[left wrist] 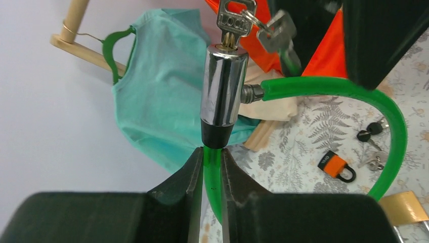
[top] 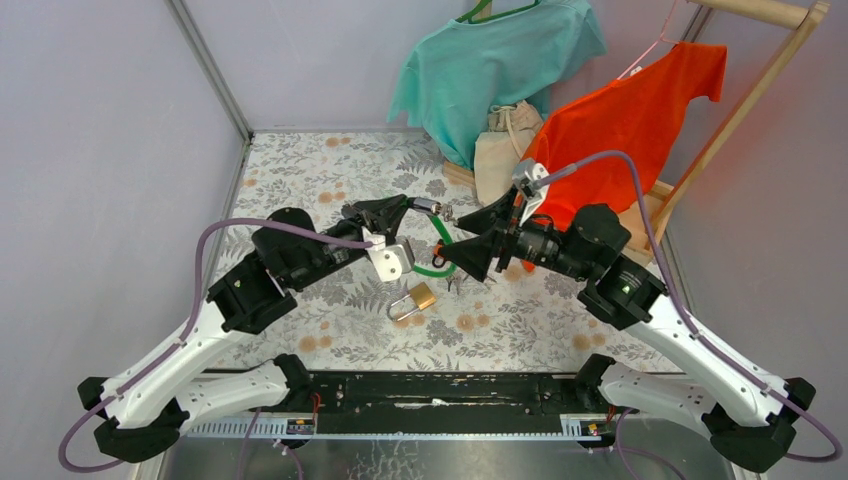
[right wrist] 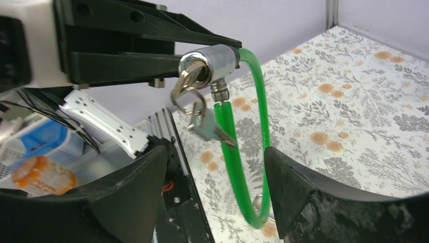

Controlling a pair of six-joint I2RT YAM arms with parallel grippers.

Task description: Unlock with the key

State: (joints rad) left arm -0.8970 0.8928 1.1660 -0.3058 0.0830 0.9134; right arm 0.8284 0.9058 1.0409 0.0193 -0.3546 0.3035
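Observation:
A green cable lock (top: 440, 235) with a chrome cylinder (left wrist: 222, 86) is held up above the table. My left gripper (left wrist: 212, 162) is shut on the green cable just below the cylinder. A silver key (left wrist: 233, 23) sits in the cylinder's keyhole, and a second key (left wrist: 275, 31) hangs from its ring. In the right wrist view the key (right wrist: 186, 81) points toward my right gripper (right wrist: 215, 172). That gripper is open and empty, a short way from the key, with the cable loop (right wrist: 232, 152) hanging between its fingers in view.
A brass padlock (top: 415, 300), a small orange padlock (left wrist: 336, 166) and loose keys (left wrist: 372, 129) lie on the floral table. A teal shirt (top: 495, 65), an orange shirt (top: 630, 120) and a beige bag (top: 505, 145) hang on a wooden rack (top: 740, 110) at the back right.

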